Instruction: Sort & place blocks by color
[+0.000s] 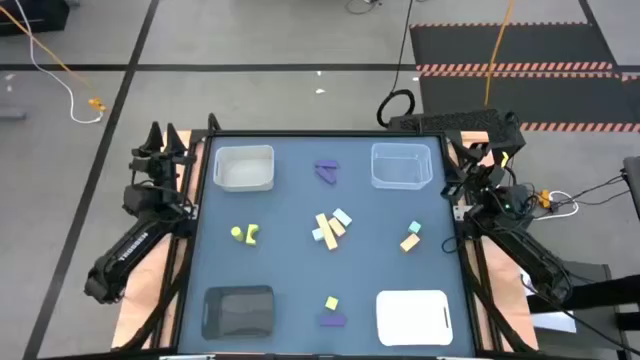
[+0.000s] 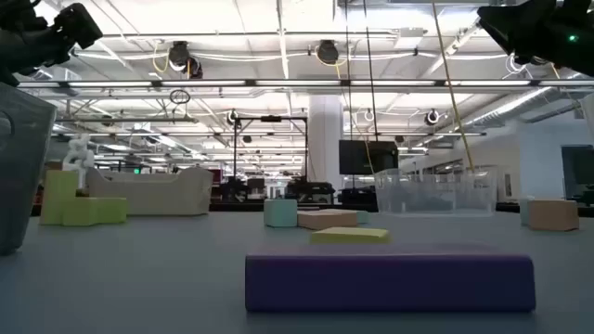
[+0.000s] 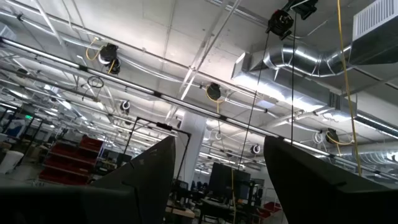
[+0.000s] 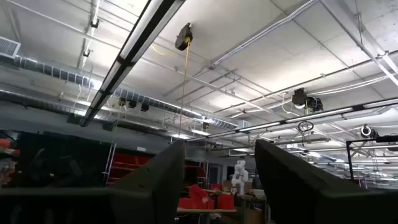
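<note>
Both arms wait off the table's edges, the left gripper [image 3: 214,180] and right gripper [image 4: 217,180] with fingers apart and empty. The blocks [image 1: 331,227] lie scattered, the tightest cluster at the centre, a purple one [image 1: 327,171] toward twelve o'clock. A grab into that cluster risks nudging neighbours or pinching two colours together.

Grey tiled floor [image 1: 250,40], striped black mat [image 1: 510,50], white ceiling [image 3: 155,31] with silver duct [image 3: 298,56], red shelving [image 3: 68,163]

both arms are matte black, built of chunky jointed links. the left arm [image 1: 135,235] has a long tubular forearm carrying a pale lettered marking along its side. the right arm [image 1: 520,240] shows a small green light near its wrist and thin cables trailing off beside it. each wrist view shows two broad, flat, dark fingers [image 3: 155,177] with angular, tapering edges [image 4: 155,180].
</note>
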